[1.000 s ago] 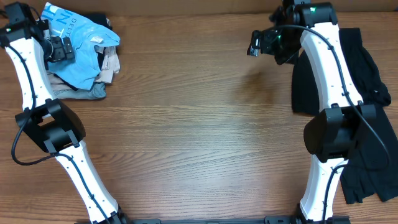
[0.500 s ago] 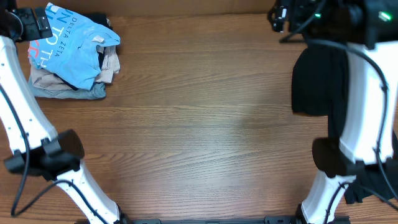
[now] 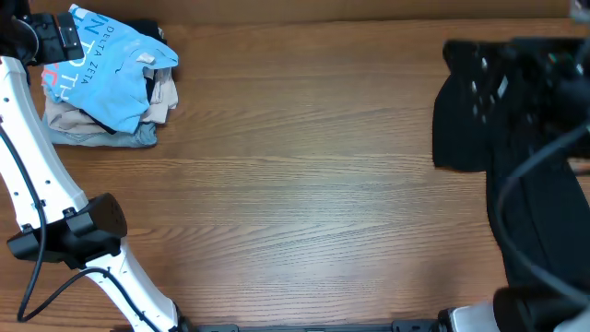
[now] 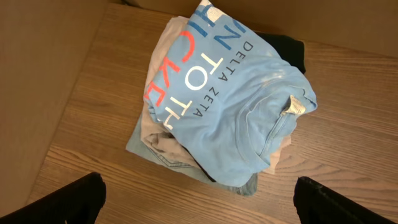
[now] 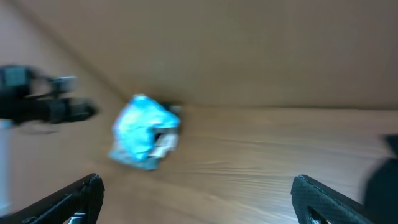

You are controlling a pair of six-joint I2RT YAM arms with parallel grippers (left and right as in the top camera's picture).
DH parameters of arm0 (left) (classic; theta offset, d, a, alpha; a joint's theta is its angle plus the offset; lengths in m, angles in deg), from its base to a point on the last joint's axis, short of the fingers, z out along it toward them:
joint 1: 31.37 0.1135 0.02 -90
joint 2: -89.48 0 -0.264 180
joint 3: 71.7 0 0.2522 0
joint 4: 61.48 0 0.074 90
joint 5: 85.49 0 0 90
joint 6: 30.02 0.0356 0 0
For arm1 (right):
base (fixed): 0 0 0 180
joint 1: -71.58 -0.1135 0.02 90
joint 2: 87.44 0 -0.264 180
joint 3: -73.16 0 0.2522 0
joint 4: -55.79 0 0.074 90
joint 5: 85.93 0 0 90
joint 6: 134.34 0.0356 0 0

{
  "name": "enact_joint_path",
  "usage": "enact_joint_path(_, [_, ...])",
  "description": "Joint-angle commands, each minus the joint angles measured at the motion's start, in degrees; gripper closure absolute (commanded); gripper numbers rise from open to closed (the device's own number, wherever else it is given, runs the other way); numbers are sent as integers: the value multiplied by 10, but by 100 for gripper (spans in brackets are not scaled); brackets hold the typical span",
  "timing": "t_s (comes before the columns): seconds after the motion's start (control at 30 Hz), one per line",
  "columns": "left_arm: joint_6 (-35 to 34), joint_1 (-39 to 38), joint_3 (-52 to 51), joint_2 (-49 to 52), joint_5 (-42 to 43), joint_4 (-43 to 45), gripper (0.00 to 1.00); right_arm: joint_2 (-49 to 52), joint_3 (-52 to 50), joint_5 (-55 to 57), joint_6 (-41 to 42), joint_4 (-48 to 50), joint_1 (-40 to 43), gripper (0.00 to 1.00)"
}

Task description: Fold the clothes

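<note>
The light blue T-shirt (image 3: 111, 60) with white text and coral-and-white letters lies crumpled on top of a small pile at the table's back left. It lies in the middle of the left wrist view (image 4: 236, 93) and shows as a blur in the right wrist view (image 5: 144, 130). The large loose black garment (image 3: 461, 129) lies at the right, partly hidden by my right arm. My left gripper (image 4: 199, 202) is open and empty, held above and in front of the pile. My right gripper (image 5: 199, 199) is open and empty, raised high, facing across the table.
Under the T-shirt lie folded beige (image 4: 158, 146), pale denim (image 4: 155, 155) and black (image 4: 283, 46) pieces. A brown wall (image 4: 43, 74) runs along the back and left of the table. My right arm (image 3: 535, 83) is blurred and close under the overhead camera.
My left gripper has pulled back from the pile to the far-left corner. My right arm has risen towards the overhead camera and swung right, now blurred with motion.
</note>
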Motion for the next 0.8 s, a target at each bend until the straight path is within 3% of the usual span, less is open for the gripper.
enact_joint_path(0.0, [-11, 2, 0, 1, 7, 0, 0, -24, 8, -87, 14, 1, 0, 0])
enact_joint_path(0.2, [-11, 2, 0, 1, 7, 0, 0, -41, 8, -87, 14, 1, 0, 0])
enact_joint_path(0.3, [-11, 2, 0, 1, 7, 0, 0, -41, 8, -82, -28, 1, 0, 0])
enact_joint_path(0.4, [-11, 2, 0, 1, 7, 0, 0, -33, 7, -16, -82, 1, 0, 0])
enact_joint_path(0.57, [-11, 2, 0, 1, 7, 0, 0, -2, 1, 117, -88, 1, 0, 0])
enact_joint_path(0.77, [-11, 2, 0, 1, 7, 0, 0, -8, -111, 180, -88, 54, 0, 0])
